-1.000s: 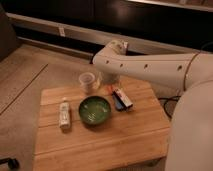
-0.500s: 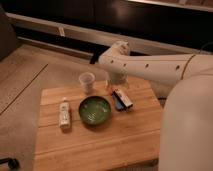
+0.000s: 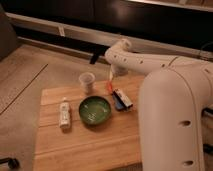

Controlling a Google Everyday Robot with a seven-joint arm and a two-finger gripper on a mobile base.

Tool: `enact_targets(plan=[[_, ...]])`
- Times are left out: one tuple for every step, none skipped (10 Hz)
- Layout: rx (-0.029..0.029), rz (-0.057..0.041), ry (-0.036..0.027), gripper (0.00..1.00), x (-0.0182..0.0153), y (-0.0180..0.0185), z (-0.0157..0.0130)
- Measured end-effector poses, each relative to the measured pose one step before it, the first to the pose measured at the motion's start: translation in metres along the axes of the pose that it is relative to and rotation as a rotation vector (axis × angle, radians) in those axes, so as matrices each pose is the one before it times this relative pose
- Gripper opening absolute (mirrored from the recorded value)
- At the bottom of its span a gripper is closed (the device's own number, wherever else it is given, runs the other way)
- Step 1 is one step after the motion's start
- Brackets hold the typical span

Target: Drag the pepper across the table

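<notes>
- Gripper (image 3: 113,78) sits upper centre of frame, well above the far edge of the table (image 3: 75,150), tucked under the white wrist.
- Whether it is open, closed or gripping cannot be told; it is mostly hidden by the wrist.
- Pepper (image 3: 108,89) lies just below the gripper, near the far table edge, between the cup (image 3: 87,81) and the packet (image 3: 121,98). There is no contact with the gripper.
- Change over the last second: the wrist is shifted slightly right, and the arm (image 3: 165,105) fills more of the right side.
- Pepper is seen in about the same spot as before; no clear displacement is noted.
- Cup, bowl (image 3: 95,110), bottle (image 3: 64,112) and packet are unmoved.
- Judged: the gripper is not yet down at the pepper and the drag has not started yet.
- Risk judged: packet and cup are both near the pepper, so a sideways drag could nudge either one.
</notes>
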Motion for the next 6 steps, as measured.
enact_targets(plan=[[-0.03323, 0.00863, 0.00425, 0.65, -0.0002, -0.0077, 0.01692], [-0.01715, 0.00953, -0.00055, 0.65, -0.00006, -0.00738, 0.00772], [-0.00274, 0.00059, -0.00016, 0.65, -0.00013, -0.00145, 0.00233], [-0.0039, -0.00184, -0.00004, 0.65, -0.0009, 0.00368, -0.00045], [-0.00021, -0.00061, 0.00024, 0.65, 0.00005, 0.00041, 0.00017], [0.00058, -0.00046, 0.00062, 0.65, 0.00045, -0.00014, 0.00025]])
